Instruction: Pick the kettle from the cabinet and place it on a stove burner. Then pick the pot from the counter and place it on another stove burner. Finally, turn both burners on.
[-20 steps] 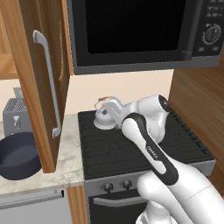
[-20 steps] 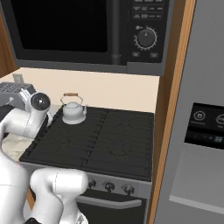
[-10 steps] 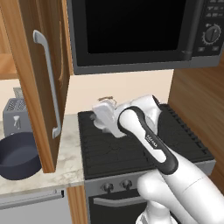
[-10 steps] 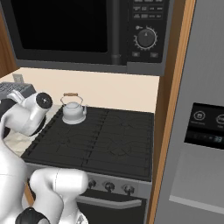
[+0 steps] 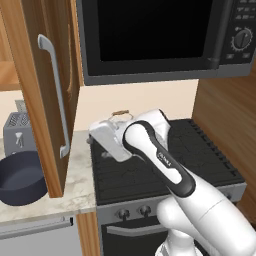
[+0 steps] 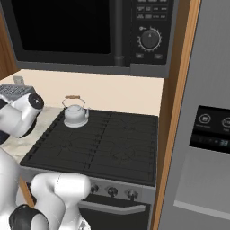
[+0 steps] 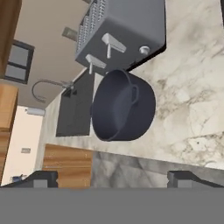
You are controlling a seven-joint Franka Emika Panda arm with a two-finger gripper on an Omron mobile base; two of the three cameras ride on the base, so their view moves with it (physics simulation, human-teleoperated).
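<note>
One burner already taken: kettle (image 6: 75, 114) seated on the rear-left grate of the stove (image 6: 108, 143), upper left of the right base picture, with just its brown handle bar showing in the left base picture. Next up, by the look of it, the pot (image 7: 123, 106), sitting lidless on the counter (image 7: 192, 96) in the centre of the hand picture and at the lower left edge of the left base picture (image 5: 20, 179), just in front of the grey toaster (image 7: 122, 33) and beside the dark sink (image 7: 75, 110). Gripper (image 7: 111, 178) spread wide and empty, fingertips (image 7: 41, 178) at the bottom corners of the hand picture, well apart from the pot.

To do the pick well: come down over the near rim rather than the small loop handle (image 7: 133, 94), one finger inside the wall and one outside, and close only once the wall sits deep between them. Worth keeping clear of the open cabinet door (image 5: 47, 95) hanging at centre left of the left base picture, and of the toaster's levers. Probably wise to lift straight up before swinging toward a free burner, away from the kettle
</note>
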